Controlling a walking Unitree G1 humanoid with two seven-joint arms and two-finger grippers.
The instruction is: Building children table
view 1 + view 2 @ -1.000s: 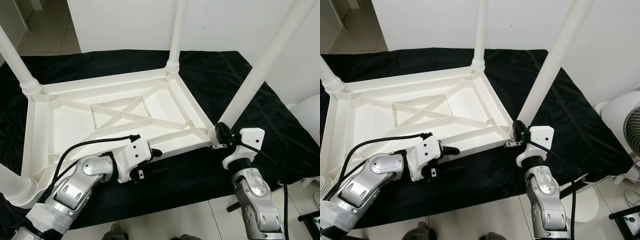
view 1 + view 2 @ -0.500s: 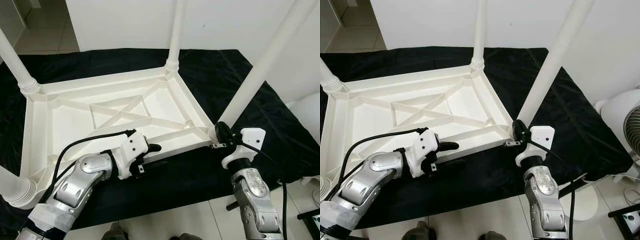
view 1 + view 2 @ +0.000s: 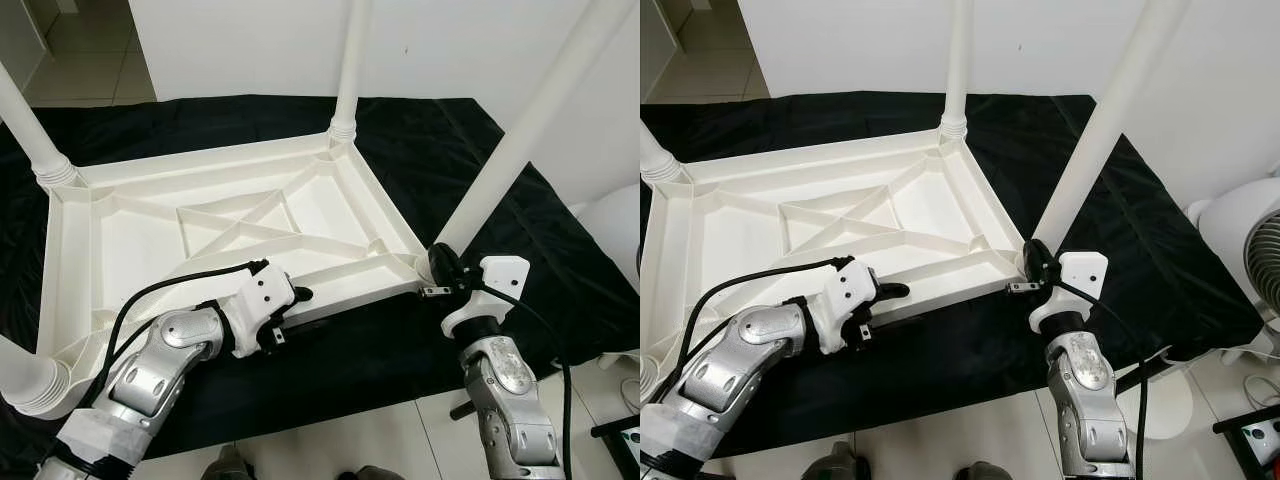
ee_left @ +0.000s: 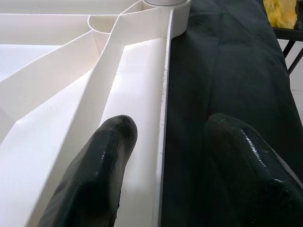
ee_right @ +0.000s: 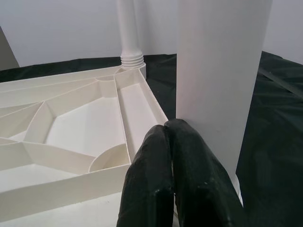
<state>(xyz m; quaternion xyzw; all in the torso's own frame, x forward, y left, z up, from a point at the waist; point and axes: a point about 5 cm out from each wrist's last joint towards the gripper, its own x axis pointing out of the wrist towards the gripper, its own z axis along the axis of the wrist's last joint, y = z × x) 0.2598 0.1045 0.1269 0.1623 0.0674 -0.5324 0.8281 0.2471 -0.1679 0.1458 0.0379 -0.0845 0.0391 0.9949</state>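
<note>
The white plastic table (image 3: 240, 225) is laid upside down on a black cloth (image 3: 470, 170) spread over a work table, with its ribbed underside facing up. Four white legs are fitted at its corners and stand upward: the far leg (image 3: 352, 60), the left leg (image 3: 25, 115), the near-left leg (image 3: 25, 375) and the near-right leg (image 3: 525, 125).

The near rim of the table is straddled by the left gripper (image 3: 290, 308). Its fingers are held a moderate distance apart, one finger (image 4: 102, 161) inside the frame on the white channel and the other finger (image 4: 246, 161) outside over the cloth. A firm grip on the rim cannot be confirmed from the left wrist view. Compared with one second ago, the left gripper has been moved only slightly at the rim, and the upper finger still overlaps the edge.

The right gripper (image 3: 440, 270) is placed at the base of the near-right leg, at the near-right corner of the table. Its fingers (image 5: 170, 165) are pressed together, tips touching the foot of the leg. Its position is unchanged from the earlier frames.

A white fan (image 3: 1250, 250) is seen at the right edge, beside the cloth. A white wall (image 3: 250, 45) is located behind the cloth.
</note>
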